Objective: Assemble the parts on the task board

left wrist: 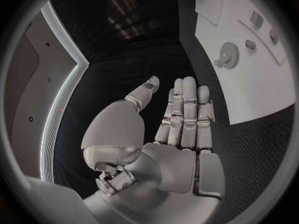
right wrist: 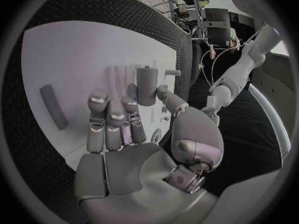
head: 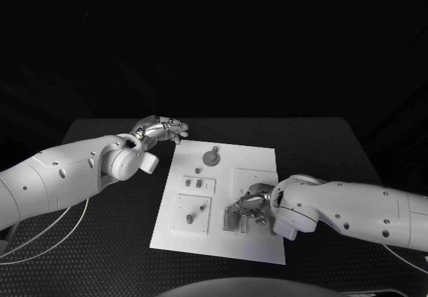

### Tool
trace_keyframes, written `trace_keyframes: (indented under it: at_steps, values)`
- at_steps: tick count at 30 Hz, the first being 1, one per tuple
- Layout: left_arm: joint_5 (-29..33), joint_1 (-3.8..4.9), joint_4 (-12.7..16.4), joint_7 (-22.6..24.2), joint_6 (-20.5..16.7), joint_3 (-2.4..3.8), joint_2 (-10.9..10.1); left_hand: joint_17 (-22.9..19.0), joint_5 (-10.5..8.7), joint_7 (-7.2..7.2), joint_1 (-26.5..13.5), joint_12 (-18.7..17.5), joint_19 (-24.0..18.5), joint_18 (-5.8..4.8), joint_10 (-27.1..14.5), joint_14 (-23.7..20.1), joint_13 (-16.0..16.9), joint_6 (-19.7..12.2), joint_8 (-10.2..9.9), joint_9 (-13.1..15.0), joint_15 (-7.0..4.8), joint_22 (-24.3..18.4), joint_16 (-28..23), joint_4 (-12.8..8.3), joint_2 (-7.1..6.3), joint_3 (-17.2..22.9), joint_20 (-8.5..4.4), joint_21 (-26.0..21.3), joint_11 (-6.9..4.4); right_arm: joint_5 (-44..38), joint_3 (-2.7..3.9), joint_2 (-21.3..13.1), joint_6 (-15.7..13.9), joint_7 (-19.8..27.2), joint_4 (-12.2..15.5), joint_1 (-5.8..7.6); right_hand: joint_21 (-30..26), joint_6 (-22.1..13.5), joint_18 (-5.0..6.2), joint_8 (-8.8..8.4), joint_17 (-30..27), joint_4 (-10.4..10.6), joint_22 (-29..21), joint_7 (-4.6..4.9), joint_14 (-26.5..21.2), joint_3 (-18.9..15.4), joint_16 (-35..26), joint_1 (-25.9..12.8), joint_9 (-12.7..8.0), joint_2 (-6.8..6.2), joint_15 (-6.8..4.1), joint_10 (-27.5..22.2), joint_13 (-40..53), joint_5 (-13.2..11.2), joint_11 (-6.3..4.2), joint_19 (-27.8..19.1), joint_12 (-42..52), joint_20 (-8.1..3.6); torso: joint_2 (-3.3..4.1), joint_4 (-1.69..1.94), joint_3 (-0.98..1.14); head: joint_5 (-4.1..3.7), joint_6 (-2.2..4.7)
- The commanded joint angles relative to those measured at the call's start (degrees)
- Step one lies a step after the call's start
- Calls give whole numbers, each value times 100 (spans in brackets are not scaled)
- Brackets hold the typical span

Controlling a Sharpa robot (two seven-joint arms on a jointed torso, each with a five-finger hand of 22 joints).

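The desk [head: 107,247] has a rough, woven-looking matt top; the board [head: 254,244] looks smooth; each robot hand [head: 161,131] shines like polished metal.

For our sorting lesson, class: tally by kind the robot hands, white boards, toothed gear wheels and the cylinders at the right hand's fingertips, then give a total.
Silver many-fingered hands: 2 (left hand, right hand)
White flat task board: 1
Grey toothed gear wheel: 1
Grey cylinder at the right hand's fingertips: 1
Total: 5
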Motion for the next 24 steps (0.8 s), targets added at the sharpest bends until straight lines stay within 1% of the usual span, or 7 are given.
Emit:
trace_keyframes:
  at_steps: [1,11,15,17,24]
  values:
    - [33,6,11,31,86,4,10,8,-2,27,-47,28,-27,-15,-31,-17,-2,-2,-29,9,24,10,-34,33,-19,6,-139,-29,7,-1,-35,68,144,25,4,-65,23,-11,192,-30,7,-7,-8,6,5,36,-29,10,-18,-38,-38,29,5,1,-21,4,-22,-28,0,2,-2,9,-7]
    - [33,6,8,30,87,4,11,10,-2,27,-48,29,-27,-15,-33,-18,-2,-3,-30,10,25,12,-35,36,-20,5,-138,-31,7,-51,-36,91,167,34,4,-74,21,-27,192,-46,18,-10,-15,14,2,28,-46,-7,-23,-120,-32,15,15,-1,-13,-7,-37,-25,1,2,-6,13,-23]
    - [33,6,9,28,87,4,8,10,-2,27,-48,29,-28,-15,-33,-18,-2,-3,-30,10,25,12,-35,36,-21,5,-138,-31,7,-90,-37,87,204,34,12,-81,21,-28,192,-47,19,-10,-15,14,2,28,-47,-6,-23,-124,-31,14,15,0,-13,-7,-38,-25,-1,4,-4,17,-30]
    - [33,6,7,25,84,4,5,10,-2,27,-48,29,-28,-15,-33,-18,-2,-3,-30,10,25,13,-36,36,-21,5,-138,-31,7,-91,-38,85,208,31,15,-82,20,-37,192,-53,21,-10,-16,17,-1,26,-51,-9,-25,-162,-29,8,17,-2,-10,-11,-43,-24,-1,2,-3,17,-27]
    - [33,6,6,25,87,4,9,12,-2,28,-49,30,-29,-16,-34,-19,-2,-3,-31,11,25,15,-37,38,-22,4,-138,-33,8,-93,-38,74,214,44,23,-88,18,-40,192,-56,24,-5,-18,19,-4,35,-55,-2,-26,-166,-27,3,20,-1,-8,-14,-46,-24,0,-1,-3,23,-27]
